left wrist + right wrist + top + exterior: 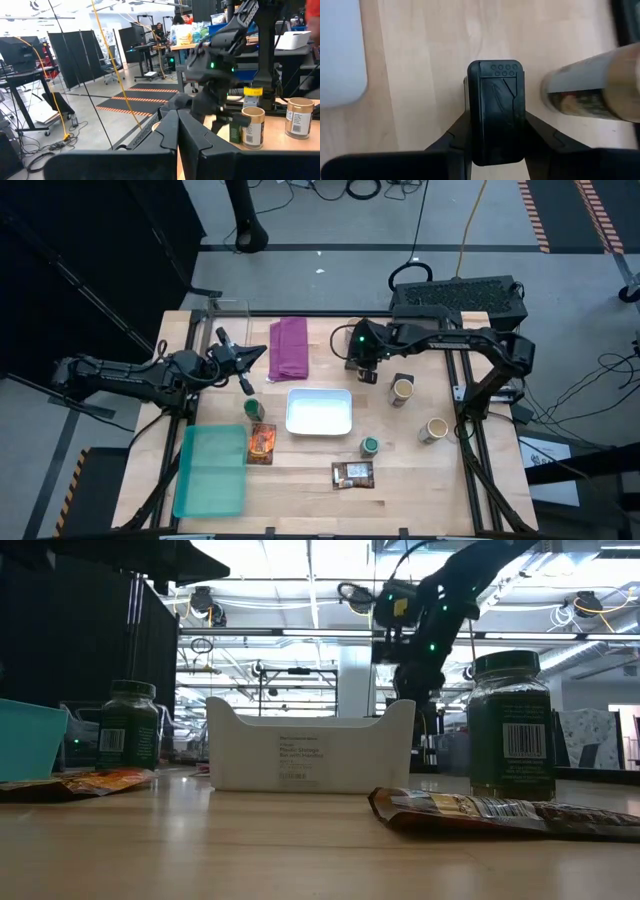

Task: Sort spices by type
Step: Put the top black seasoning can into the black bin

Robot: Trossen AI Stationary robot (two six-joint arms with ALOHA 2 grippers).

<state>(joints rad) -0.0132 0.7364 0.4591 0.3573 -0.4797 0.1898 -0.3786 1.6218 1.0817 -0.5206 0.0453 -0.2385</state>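
Note:
Two tan-lidded jars (pixel 403 389) (pixel 435 430) stand upright on the table's right half. One green-lidded jar (pixel 253 409) stands left of the white tray and another (pixel 370 445) near its front right corner. An orange packet (pixel 262 442) and a dark brown packet (pixel 352 474) lie flat toward the near edge. My right gripper (pixel 366 368) points steeply down over a small thing (pixel 368 377) behind the tray. It grips that thing. A blurred tan-lidded jar (pixel 590 95) shows beside it. My left gripper (pixel 255 360) hovers shut and level at the far left.
A white tray (pixel 319 427) sits mid-table and a teal tray (pixel 211 470) at the near left. A folded purple cloth (pixel 289 347) lies toward the far edge, with a clear box (pixel 230 315) at the far left corner. Bare wood shows at the near right.

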